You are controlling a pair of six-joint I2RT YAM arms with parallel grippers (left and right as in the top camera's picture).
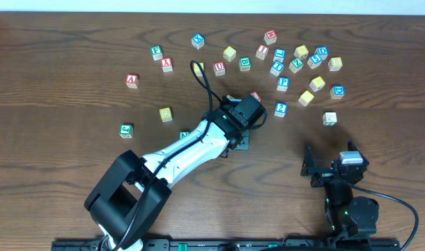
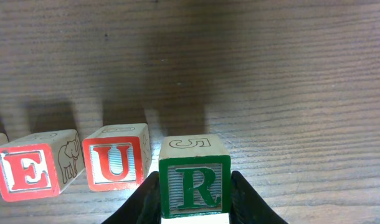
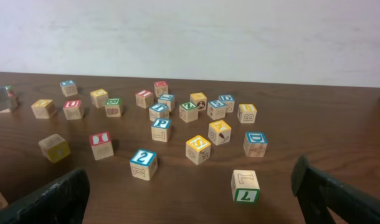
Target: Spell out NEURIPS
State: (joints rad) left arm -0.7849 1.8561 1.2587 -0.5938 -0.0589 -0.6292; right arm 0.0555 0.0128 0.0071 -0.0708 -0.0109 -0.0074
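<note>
In the left wrist view my left gripper (image 2: 195, 190) is shut on a green R block (image 2: 190, 149). It holds it just right of a red U block (image 2: 115, 163), which stands right of a red E block (image 2: 28, 174), all in one row. I cannot tell whether the R block touches the table. In the overhead view the left gripper (image 1: 238, 141) is at mid-table and the arm hides the row, apart from a green block (image 1: 185, 135) at its left. My right gripper (image 1: 331, 167) is open and empty near the front right, and in its own view (image 3: 190, 199) too.
Several loose letter blocks lie at the back right (image 1: 296, 63). A green-edged block (image 1: 329, 118) (image 3: 245, 186) lies nearest the right gripper, and a blue 2 block (image 3: 144, 163) is close by. A red block (image 1: 132, 80), a yellow block (image 1: 166, 114) and a green block (image 1: 126, 130) lie at the left.
</note>
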